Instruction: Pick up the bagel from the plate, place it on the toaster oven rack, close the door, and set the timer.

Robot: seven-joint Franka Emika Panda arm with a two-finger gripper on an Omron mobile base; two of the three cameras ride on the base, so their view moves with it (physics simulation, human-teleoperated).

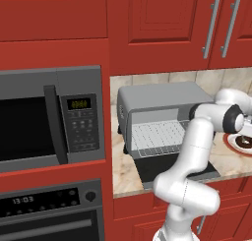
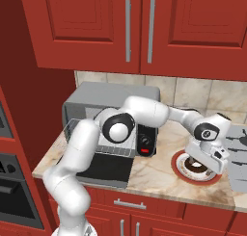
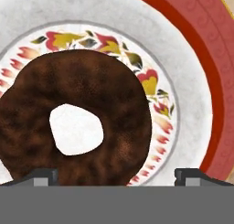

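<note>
**A:** Where is your pincer?

**B:** Your gripper sits low in the hand view, its two dark fingertips spread wide apart at the bottom left and bottom right, pinching nothing. Just above and between them lies the bagel, a dark brown ring that takes up the left and middle of that frame.

**A:** And what is it lying on?

**B:** The plate: white, with a painted leaf band and a red rim curving down the right side. In the right base view you see the hand hanging directly over the plate at the lower right, close above the bagel.

**A:** The oven?

**B:** Left of the plate in that view stands the toaster oven, with its black knob panel and red button. In the left base view its door hangs open, folded down flat over the counter, and the toaster oven rack shows inside, bare. The microwave fills the left of that frame.
</note>
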